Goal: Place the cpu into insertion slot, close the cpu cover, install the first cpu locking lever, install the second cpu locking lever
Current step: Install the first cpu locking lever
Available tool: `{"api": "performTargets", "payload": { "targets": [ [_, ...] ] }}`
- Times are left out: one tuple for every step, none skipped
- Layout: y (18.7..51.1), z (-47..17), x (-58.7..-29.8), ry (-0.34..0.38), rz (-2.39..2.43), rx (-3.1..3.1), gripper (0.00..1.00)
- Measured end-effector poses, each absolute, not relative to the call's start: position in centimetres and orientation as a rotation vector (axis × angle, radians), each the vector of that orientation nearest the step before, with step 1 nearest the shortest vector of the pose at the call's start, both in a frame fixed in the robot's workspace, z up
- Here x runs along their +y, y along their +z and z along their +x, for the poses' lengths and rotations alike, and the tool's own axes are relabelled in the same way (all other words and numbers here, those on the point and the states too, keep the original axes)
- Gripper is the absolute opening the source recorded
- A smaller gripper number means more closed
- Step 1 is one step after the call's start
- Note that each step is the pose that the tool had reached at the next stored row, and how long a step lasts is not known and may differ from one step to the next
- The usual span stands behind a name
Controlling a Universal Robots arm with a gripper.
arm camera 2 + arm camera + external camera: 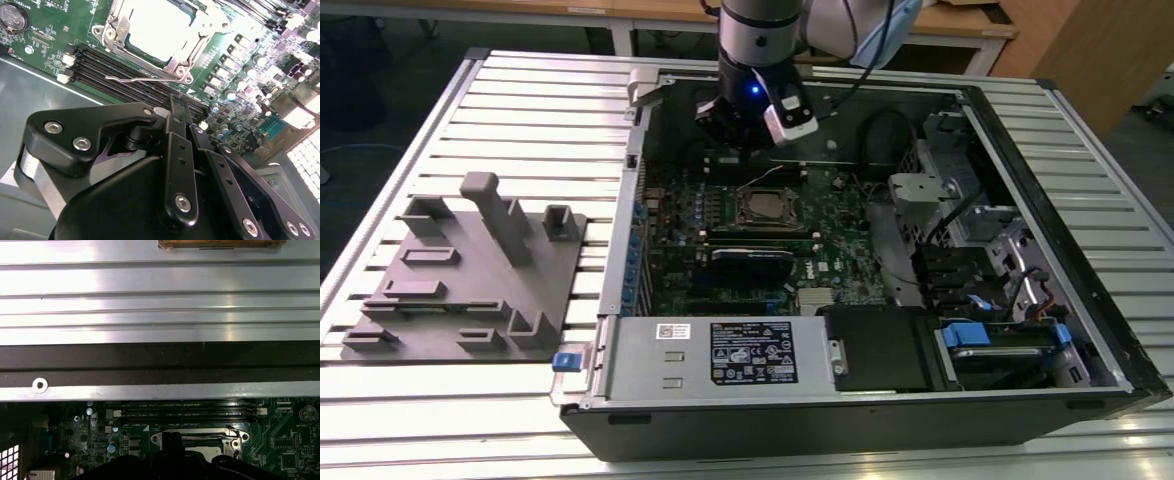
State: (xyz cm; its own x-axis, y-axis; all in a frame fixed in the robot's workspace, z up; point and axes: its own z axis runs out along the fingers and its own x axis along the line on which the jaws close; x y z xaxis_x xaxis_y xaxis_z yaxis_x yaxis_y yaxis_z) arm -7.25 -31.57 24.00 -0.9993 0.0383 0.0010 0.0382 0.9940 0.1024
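Note:
In the exterior view the insertion slot point(767, 208) sits mid-board on the green circuit board inside the open case. My gripper point(740, 128) hangs above the board, just behind the slot. The second wrist view shows the cpu point(155, 27) lying in the slot as a pale silver square. The silvery cpu cover point(185, 64) is down around it. A thin wire locking lever point(145, 79) stands raised at a slant on the side of the slot nearest my gripper. My gripper point(176, 107) is shut with nothing between its fingers, a short way from that lever. The slot point(200, 439) also appears in the first wrist view.
Long black memory slots point(125, 70) run between my gripper and the socket. A black card point(750, 262) and the power supply box point(720, 355) lie nearer the case front. Drive cages point(974, 240) fill the exterior view's right. A grey fixture plate point(467, 290) rests on the slatted table.

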Motion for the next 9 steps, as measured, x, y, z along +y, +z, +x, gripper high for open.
{"api": "performTargets", "payload": {
  "targets": [
    [23.96, -7.17, -31.56, 0.161, 0.060, 3.136, 0.10],
    [23.83, -6.88, -31.52, 0.160, 0.060, 3.136, 0.10],
    [23.77, -6.78, -31.51, 0.160, 0.060, 3.136, 0.10],
    [23.72, -6.66, -31.50, 0.160, 0.060, 3.136, 0.10],
    [23.68, -6.54, -31.49, 0.160, 0.060, 3.136, 0.10],
    [23.64, -6.44, -31.49, 0.161, 0.060, 3.136, 0.10],
    [23.60, -6.35, -31.49, 0.160, 0.060, 3.136, 0.10],
    [23.55, -6.29, -31.49, 0.160, 0.060, 3.136, 0.10],
    [23.51, -6.25, -31.49, 0.160, 0.060, 3.136, 0.10]
  ]
}}
